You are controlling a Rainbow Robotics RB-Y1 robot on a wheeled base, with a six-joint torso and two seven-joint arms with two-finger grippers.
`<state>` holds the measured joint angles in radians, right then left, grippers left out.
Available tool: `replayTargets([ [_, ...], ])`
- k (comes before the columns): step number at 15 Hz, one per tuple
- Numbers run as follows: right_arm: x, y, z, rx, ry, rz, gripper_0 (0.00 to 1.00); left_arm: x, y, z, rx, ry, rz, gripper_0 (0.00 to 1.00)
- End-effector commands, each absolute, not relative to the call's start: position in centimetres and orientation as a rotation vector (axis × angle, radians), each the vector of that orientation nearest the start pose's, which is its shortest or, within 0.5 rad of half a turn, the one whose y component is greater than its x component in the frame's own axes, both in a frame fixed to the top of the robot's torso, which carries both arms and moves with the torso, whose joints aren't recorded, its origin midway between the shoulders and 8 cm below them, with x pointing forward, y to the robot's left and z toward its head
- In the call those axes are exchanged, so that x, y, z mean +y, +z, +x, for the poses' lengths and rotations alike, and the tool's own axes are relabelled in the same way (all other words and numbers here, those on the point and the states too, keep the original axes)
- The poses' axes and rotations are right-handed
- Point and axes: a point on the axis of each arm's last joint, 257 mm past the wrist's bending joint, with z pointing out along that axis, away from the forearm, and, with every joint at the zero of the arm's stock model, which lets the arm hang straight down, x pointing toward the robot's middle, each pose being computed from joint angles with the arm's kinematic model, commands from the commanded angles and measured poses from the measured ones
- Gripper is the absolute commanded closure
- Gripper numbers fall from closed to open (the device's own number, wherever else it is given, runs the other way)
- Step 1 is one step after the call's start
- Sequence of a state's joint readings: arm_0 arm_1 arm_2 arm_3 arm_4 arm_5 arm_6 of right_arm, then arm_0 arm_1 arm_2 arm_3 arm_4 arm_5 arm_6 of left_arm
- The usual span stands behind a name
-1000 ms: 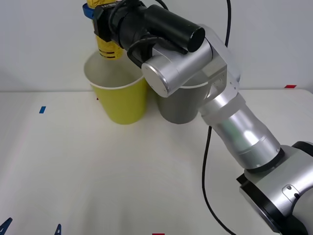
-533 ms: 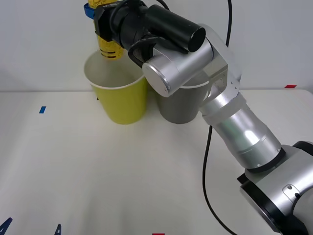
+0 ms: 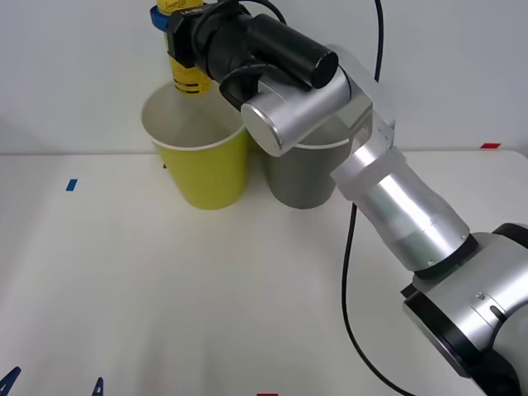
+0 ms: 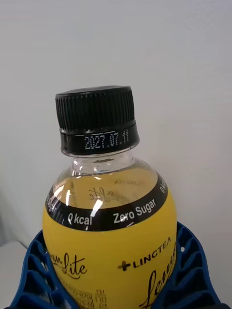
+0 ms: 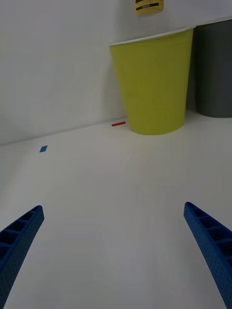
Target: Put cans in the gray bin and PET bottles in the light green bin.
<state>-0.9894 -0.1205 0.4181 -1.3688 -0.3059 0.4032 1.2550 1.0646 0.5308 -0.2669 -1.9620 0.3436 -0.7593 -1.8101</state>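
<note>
Pinching the bottle (image 3: 186,73) between its blue ribbed fingers (image 4: 191,270), the right end effector (image 3: 180,25) hangs above the open mouth of the light green bin (image 3: 200,161), reached there by the long silver and black arm that stretches from the lower right across the front view. The bottle stands upright in that grip; in the right wrist view its black screw cap (image 4: 95,115) is uppermost, with a printed date on the ring below it, then a clear neck, a dark band of white lettering and the yellow label wrapping the body, which the two fingers flank on either side. In the front view the lower end of the bottle sits just over the bin's white rim at its far side, not inside it. The gray bin (image 3: 304,173) stands just beside the light green one, on its right, partly hidden behind the arm's silver joint. Both bins rest on the white table (image 3: 181,297) close to the pale wall. A small blue mark (image 3: 72,185) lies on the table to the left of the bins, and a red mark (image 5: 118,124) near the foot of the light green bin. The left end effector (image 5: 116,241) hovers low over the table well short of the bins, its blue fingers spread wide and holding nothing.
</note>
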Motion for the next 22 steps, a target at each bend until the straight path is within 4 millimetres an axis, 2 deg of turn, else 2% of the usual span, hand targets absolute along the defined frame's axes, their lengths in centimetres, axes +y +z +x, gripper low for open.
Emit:
replayTargets([
  [1,13.7,8.6,60.1,1.371,0.617,-0.484,1.00,29.1,-25.3,19.8,1.562,0.101,0.180,0.00],
  [3,14.0,9.1,59.9,1.366,0.629,-0.485,1.00,29.1,-25.3,19.8,1.562,0.101,0.180,0.00],
  [4,14.1,9.0,59.8,1.369,0.632,-0.486,0.94,29.1,-25.3,19.8,1.562,0.101,0.180,0.00],
  [6,14.0,9.1,59.9,1.365,0.627,-0.488,0.75,29.1,-25.3,19.8,1.562,0.101,0.180,0.00],
  [7,14.0,9.0,59.9,1.367,0.627,-0.487,0.24,29.1,-25.3,19.8,1.562,0.101,0.180,0.00],
  [8,14.0,9.1,59.9,1.365,0.625,-0.490,0.00,29.1,-25.3,19.8,1.562,0.101,0.180,0.00],
  [14,14.5,9.9,59.4,1.340,0.607,-0.510,0.00,29.1,-25.3,19.8,1.562,0.101,0.180,0.00],
  [22,14.5,10.0,59.5,1.333,0.590,-0.520,0.00,29.1,-25.3,19.8,1.562,0.101,0.180,0.00],
])
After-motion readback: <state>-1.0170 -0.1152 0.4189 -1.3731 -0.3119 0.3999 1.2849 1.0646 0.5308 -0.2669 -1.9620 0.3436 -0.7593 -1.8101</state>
